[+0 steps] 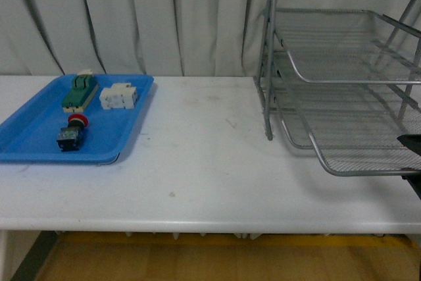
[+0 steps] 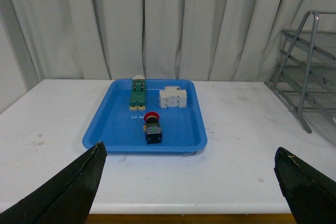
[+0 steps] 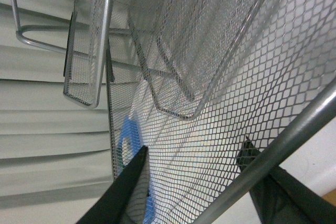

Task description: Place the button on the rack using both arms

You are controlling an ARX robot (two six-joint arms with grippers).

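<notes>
Pale curtains (image 1: 164, 18) behind white table (image 1: 210, 162); blue tray (image 1: 33, 133) left, rack (image 1: 348, 81) right.

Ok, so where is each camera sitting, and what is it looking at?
Front view: on the robot's body, facing across the table at the blue tray with the button and the rack; the right gripper peeks in at the right edge.
Left wrist view: on the left arm, looking at the tray and button; the open left gripper's two fingers show.
Right wrist view: on the right arm, very close to the rack's mesh; its open fingers show.
Front and left wrist views share tray, button and rack.
</notes>
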